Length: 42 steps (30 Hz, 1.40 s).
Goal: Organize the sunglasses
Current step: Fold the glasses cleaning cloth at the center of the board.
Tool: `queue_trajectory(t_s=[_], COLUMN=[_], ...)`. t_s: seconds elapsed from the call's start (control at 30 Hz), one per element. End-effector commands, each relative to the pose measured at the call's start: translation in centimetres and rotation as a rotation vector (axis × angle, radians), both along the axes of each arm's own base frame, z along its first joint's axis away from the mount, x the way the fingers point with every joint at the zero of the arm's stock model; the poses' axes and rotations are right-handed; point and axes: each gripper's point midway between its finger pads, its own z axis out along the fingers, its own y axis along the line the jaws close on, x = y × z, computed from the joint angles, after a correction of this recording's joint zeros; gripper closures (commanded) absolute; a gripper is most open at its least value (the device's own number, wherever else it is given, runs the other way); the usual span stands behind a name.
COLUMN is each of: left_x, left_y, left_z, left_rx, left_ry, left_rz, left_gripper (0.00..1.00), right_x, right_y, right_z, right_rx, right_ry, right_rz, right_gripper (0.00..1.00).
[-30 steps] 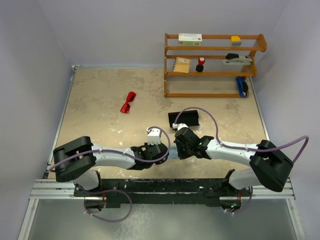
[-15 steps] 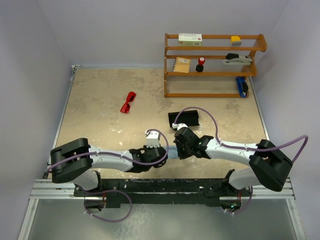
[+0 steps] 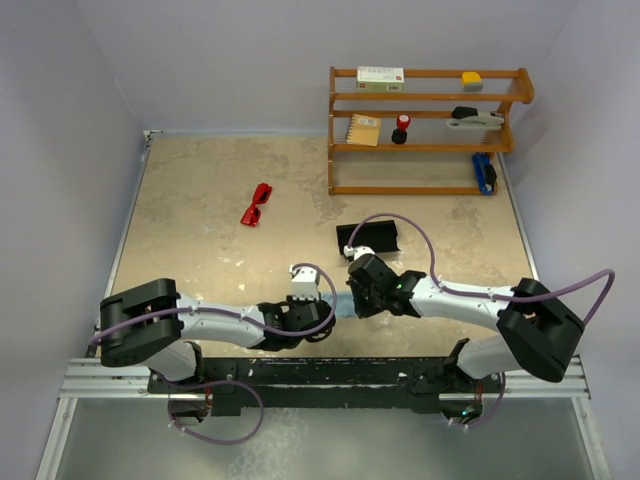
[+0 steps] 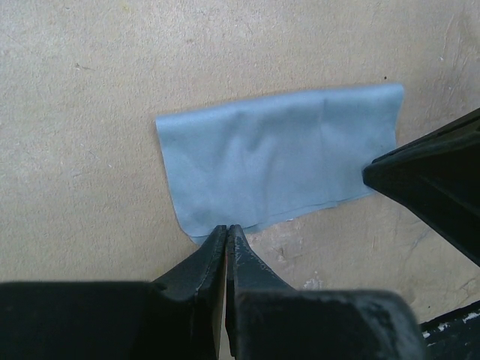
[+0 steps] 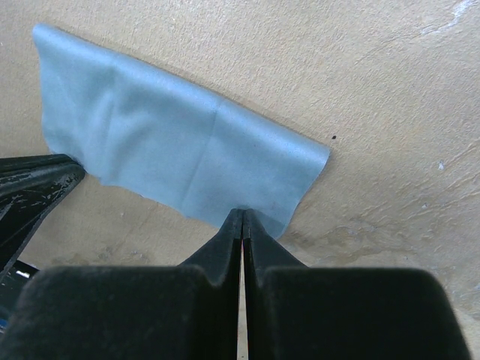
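The red sunglasses (image 3: pixel 257 204) lie folded on the table at the back left, far from both grippers. A light blue cloth (image 4: pixel 277 161) lies flat and folded on the table between the grippers; it also shows in the right wrist view (image 5: pixel 180 150) and in the top view (image 3: pixel 340 303). My left gripper (image 4: pixel 226 229) is shut, its tips at the cloth's near edge; I cannot tell whether it pinches it. My right gripper (image 5: pixel 241 215) is shut with its tips at the same edge, by the cloth's right corner. The black case (image 3: pixel 368 237) lies just behind the right gripper (image 3: pixel 352 299).
A wooden shelf (image 3: pixel 430 190) stands at the back right, holding a notebook, a box, a stapler and other small items. Grey walls enclose the table. The right gripper's finger (image 4: pixel 431 187) shows beside the cloth in the left wrist view.
My left arm has drawn back slightly toward the near edge, its gripper now at the cloth's edge. The right arm, sunglasses and case have not moved.
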Motion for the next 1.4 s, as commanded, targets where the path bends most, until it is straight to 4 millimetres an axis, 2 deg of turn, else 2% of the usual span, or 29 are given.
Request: queue_trajectory(t_s=[0.0,0.4,0.6,0.8,0.97,1.2,1.37], left_x=[-1.4,-1.5,-1.5,-1.4,-1.4,-1.4,-1.5], left_y=[1.4,1.5,1.5,1.5,1.6,1.9,2.1], left_z=[-1.5,-1.7,-2.0,-1.9,-2.0,-2.2,-2.3], left_rx=[0.049,0.056,0.062,0.062,0.068,0.077,0.084], left_ry=[0.046,0.042,0.044,0.041,0.04,0.041,0.045], left_rz=[-0.014,-0.011,-0.011,-0.007,-0.004,-0.004,-0.005], left_gripper=[1.0,1.0,1.0,1.0,1.0,1.0,1.0], right_x=[-0.5,0.5,0.7,0.5,0.0,-2.0,-2.4], right_y=[-1.5,1.8,3.2,4.1,3.2,0.5,-0.9], right_z=[-0.6,2.1,2.3,1.3,0.2,-0.8,-1.3], right_rx=[-0.072,0.049,0.088,0.105,0.064,-0.002,-0.044], right_ry=[0.013,-0.01,0.002,0.033,0.046,0.097,0.095], right_rz=[-0.01,0.033,0.049,0.059,0.053,0.058,0.043], right_gripper=[1.0,1.0,1.0,1.0,1.0,1.0,1.0])
